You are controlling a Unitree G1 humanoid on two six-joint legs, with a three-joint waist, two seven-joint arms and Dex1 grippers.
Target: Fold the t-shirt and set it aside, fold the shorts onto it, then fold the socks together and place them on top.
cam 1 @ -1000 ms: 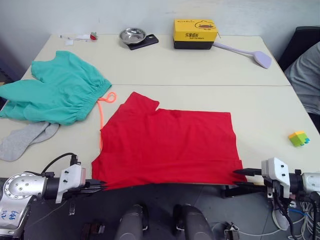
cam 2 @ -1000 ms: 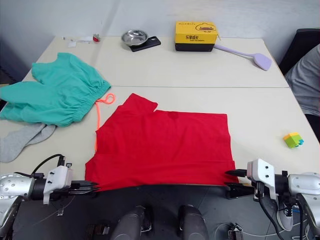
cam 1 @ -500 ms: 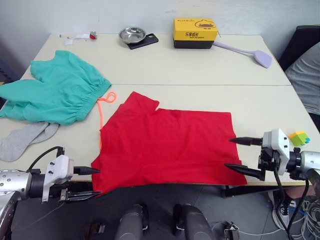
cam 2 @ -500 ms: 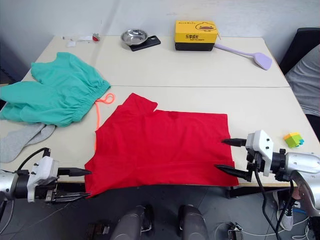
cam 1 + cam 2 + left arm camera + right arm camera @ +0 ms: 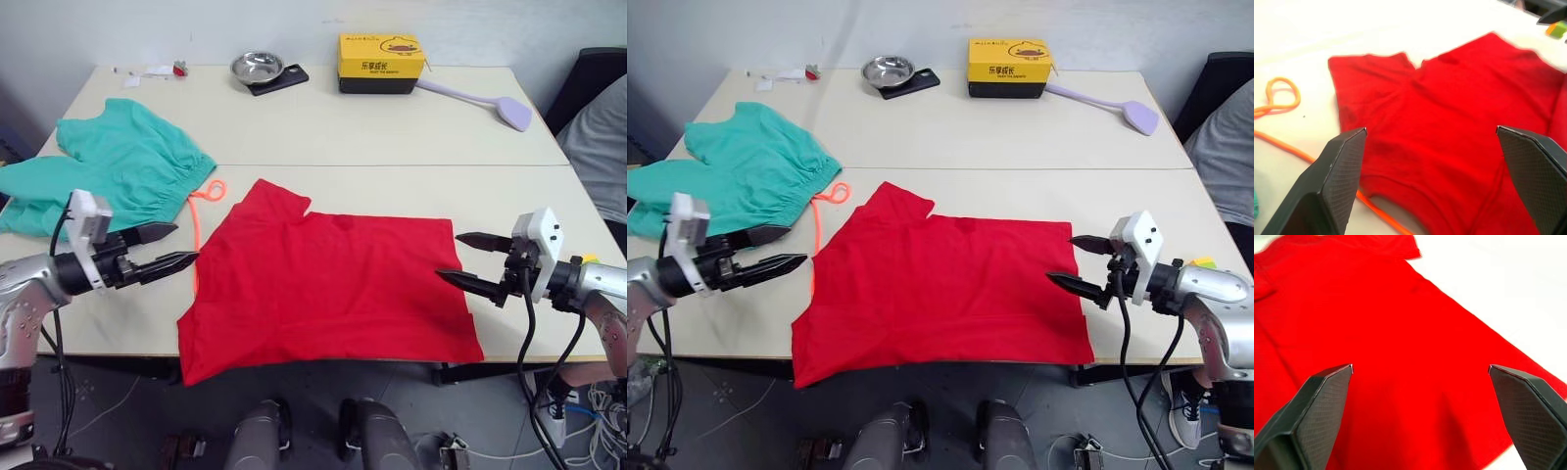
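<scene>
Two grippers hung off the cloth, both with fingers spread apart and gripping nothing: left gripper (image 5: pixel 168 248) just outside the t-shirt's sleeve side, right gripper (image 5: pixel 469 258) at the opposite side edge, tips pointing inward at each other. Red t-shirt (image 5: pixel 328 289) between them, spread on the table (image 5: pixel 392 137), already partly folded into a rough rectangle, one sleeve poking out at the far corner nearer the left gripper, near corner on that side drooping over the table edge. Mildly rumpled, a crease running along the near hem. Judged as mid-way through the first step, the t-shirt fold not finished. Next move probably called for pinching a side edge with each gripper and carrying one half over the other, then shifting the bundle aside. Teal-green shorts (image 5: pixel 113 171) beyond the left gripper, bunched, untouched, neon-orange drawstring (image 5: pixel 1283 105) trailing toward the sleeve and seemingly running under the shirt's edge, though hard to tell. Drawstring likely to snag if the left pinch went too low.
</scene>
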